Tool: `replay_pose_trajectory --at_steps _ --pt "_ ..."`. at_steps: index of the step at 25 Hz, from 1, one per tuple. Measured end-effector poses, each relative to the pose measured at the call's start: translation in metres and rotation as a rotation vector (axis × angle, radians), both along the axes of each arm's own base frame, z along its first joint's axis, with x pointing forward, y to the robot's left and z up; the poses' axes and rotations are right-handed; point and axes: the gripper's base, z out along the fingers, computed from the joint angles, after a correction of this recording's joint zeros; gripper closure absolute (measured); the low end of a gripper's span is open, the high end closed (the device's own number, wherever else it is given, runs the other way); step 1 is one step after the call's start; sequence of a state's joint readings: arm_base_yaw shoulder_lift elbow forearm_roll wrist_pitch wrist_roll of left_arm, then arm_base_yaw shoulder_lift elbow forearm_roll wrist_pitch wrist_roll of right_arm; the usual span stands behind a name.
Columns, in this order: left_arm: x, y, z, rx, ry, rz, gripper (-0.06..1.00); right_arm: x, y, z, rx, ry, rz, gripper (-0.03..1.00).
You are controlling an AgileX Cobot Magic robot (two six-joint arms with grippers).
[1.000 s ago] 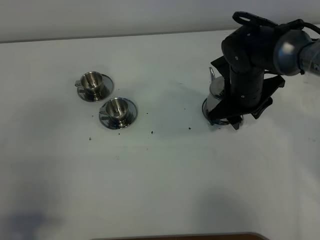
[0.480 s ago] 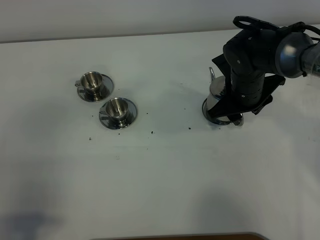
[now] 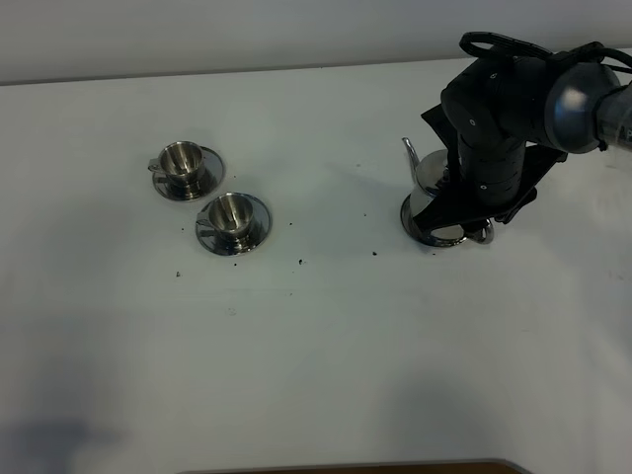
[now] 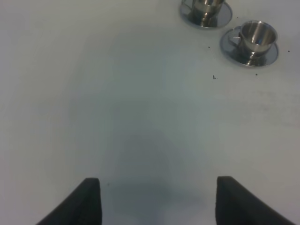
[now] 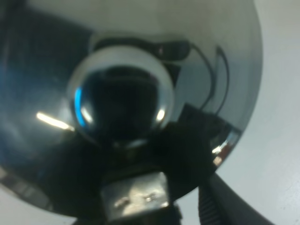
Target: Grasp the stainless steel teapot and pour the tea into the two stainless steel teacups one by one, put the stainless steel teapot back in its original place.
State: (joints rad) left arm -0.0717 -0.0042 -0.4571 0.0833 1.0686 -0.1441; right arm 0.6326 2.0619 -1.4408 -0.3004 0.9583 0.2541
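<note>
The stainless steel teapot (image 3: 427, 180) stands on its round saucer (image 3: 441, 235) at the right, with its thin spout pointing up and left. My right gripper (image 3: 470, 223) is over its handle side, and the black wrist hides the jaws. In the right wrist view the shiny lid fills the picture and a dark finger (image 5: 220, 206) lies beside the handle mount. The two teacups stand on their saucers at the left, one further back (image 3: 182, 162) and one nearer (image 3: 231, 213). Both show in the left wrist view (image 4: 256, 34) (image 4: 205, 5). My left gripper (image 4: 159, 201) is open over bare table. No tea shows.
Small dark specks (image 3: 299, 262) lie on the white table between the cups and the teapot. The table's back edge meets a pale wall. A brown strip runs along the front edge at the bottom of the exterior view.
The teapot has turned a little in place with my right arm. Its spout now stands further left and more of the saucer shows. The cups have not moved.
</note>
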Motion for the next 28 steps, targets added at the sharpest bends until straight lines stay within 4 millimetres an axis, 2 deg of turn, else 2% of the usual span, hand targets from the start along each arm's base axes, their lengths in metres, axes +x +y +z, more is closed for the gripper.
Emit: replay_pose_trajectory --at_steps 17,28 --pt "0.0 0.0 0.0001 0.001 -0.001 -0.001 0.36 0.0002 0.0012 -0.0001 0.003 0.004 0.047 0.65" --pt "0.0 0.0 0.0001 0.001 -0.001 -0.001 0.36 0.0 0.005 -0.0006 0.031 0.012 0.112 0.55"
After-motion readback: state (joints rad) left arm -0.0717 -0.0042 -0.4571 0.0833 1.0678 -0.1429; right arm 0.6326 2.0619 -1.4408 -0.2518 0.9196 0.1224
